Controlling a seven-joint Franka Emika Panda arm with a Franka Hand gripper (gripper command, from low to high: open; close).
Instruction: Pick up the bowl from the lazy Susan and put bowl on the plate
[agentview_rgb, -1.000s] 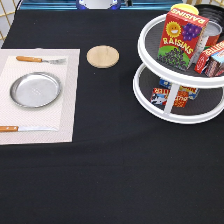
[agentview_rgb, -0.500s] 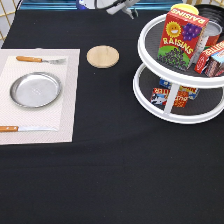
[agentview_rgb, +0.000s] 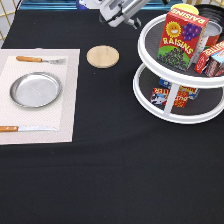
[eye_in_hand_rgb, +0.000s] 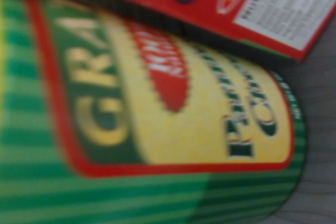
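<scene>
Gripper (agentview_rgb: 121, 17) is seen at the exterior view's top, near eleven o'clock of the lazy Susan (agentview_rgb: 172, 112), above the black table (agentview_rgb: 110, 175); whether it is released or clenched cannot be told. Nothing is seen held by it. A raisins box (agentview_rgb: 181, 38) is carried on the upper tier. The bowl (agentview_rgb: 212, 10) is only partly seen behind it at the top edge. The plate (agentview_rgb: 36, 89) is laid bare on a placemat (agentview_rgb: 67, 100), a wooden coaster (agentview_rgb: 103, 56) at its two o'clock. A green and yellow container (eye_in_hand_rgb: 135, 125) fills the wrist view.

the red cardboard box with a sun and grapes (agentview_rgb: 181, 37) reads "raisins". the green round container with a yellow label (eye_in_hand_rgb: 150, 125) shows only "gra", the rest unreadable.
</scene>
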